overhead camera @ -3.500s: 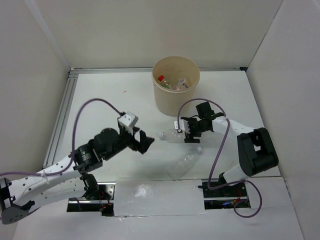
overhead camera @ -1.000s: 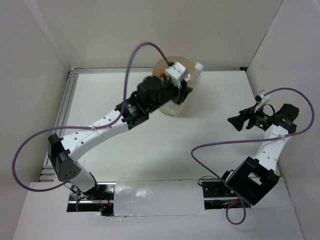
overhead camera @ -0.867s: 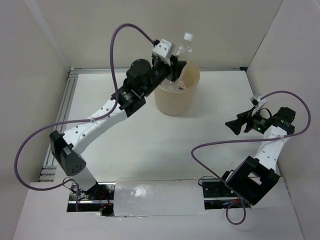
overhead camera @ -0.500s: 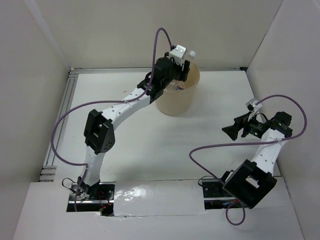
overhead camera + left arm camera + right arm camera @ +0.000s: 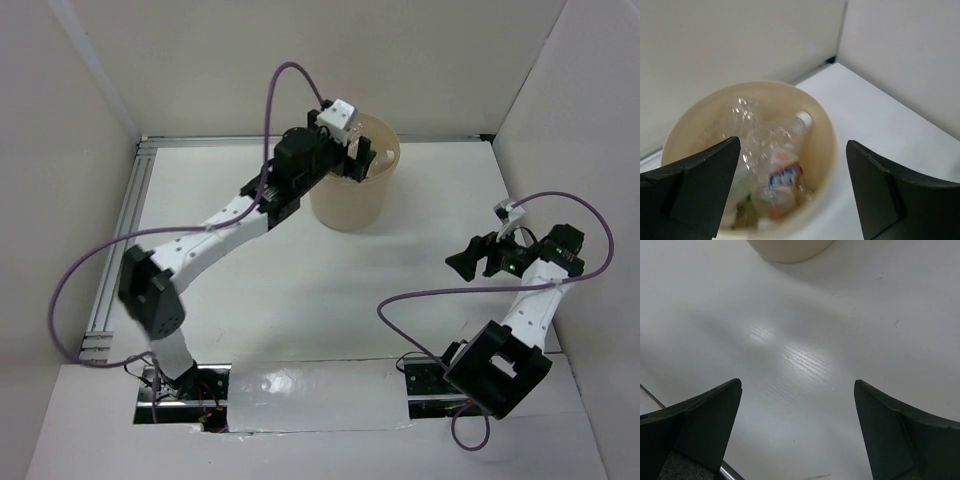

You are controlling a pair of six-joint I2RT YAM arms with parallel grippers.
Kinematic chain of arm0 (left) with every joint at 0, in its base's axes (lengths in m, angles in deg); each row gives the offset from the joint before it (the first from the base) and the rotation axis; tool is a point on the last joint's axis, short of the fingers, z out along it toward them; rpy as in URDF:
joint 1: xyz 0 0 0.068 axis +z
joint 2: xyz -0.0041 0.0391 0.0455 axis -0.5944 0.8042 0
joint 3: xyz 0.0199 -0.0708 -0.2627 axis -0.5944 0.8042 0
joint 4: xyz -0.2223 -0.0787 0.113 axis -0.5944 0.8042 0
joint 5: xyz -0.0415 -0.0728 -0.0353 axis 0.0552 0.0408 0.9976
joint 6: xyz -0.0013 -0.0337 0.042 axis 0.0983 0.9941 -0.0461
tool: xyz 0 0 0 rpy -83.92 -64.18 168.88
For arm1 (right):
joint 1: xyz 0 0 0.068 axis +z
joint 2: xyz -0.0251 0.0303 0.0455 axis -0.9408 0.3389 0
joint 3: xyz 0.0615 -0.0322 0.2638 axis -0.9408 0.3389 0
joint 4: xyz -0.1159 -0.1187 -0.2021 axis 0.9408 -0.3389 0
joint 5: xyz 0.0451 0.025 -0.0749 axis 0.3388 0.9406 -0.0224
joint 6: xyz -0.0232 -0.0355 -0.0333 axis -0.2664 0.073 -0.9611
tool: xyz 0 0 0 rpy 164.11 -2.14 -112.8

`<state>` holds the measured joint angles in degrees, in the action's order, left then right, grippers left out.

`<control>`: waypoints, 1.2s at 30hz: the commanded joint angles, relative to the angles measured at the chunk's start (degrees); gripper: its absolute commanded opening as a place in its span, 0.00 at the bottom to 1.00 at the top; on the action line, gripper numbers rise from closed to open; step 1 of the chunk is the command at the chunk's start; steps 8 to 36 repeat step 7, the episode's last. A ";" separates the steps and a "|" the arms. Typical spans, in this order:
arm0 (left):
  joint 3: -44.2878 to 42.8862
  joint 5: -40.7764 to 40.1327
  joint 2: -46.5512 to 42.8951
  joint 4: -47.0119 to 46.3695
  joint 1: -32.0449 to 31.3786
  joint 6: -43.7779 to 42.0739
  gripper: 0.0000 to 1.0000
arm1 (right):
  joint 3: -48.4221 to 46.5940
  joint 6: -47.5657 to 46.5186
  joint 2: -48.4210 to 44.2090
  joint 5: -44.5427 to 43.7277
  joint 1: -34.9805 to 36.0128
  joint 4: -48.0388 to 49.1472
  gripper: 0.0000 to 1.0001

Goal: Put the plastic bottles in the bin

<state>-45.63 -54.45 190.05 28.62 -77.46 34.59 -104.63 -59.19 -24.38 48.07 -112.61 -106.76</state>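
The beige bin (image 5: 352,200) stands at the back middle of the table. It also shows in the left wrist view (image 5: 827,145), holding several clear plastic bottles (image 5: 775,170), one with a white cap and a red and blue label. My left gripper (image 5: 362,160) hangs open and empty over the bin's near rim; in its own view the left gripper (image 5: 792,190) has its jaws wide apart. My right gripper (image 5: 462,262) is open and empty above the bare table at the right; in its own view the right gripper (image 5: 797,432) frames only tabletop, with the bin's base (image 5: 790,250) at the top edge.
White walls close the table at the back, left and right. A metal rail (image 5: 125,230) runs along the left edge. Purple cables loop over both arms.
My left gripper carried a clear bottle up over the bin and let it go; the bottle now lies in the bin. My right arm swung away to the right.
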 commanded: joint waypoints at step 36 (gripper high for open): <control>42.88 3.21 -39.94 -4.41 -2.34 7.81 1.00 | -0.24 12.82 -3.81 -6.22 -0.92 12.59 1.00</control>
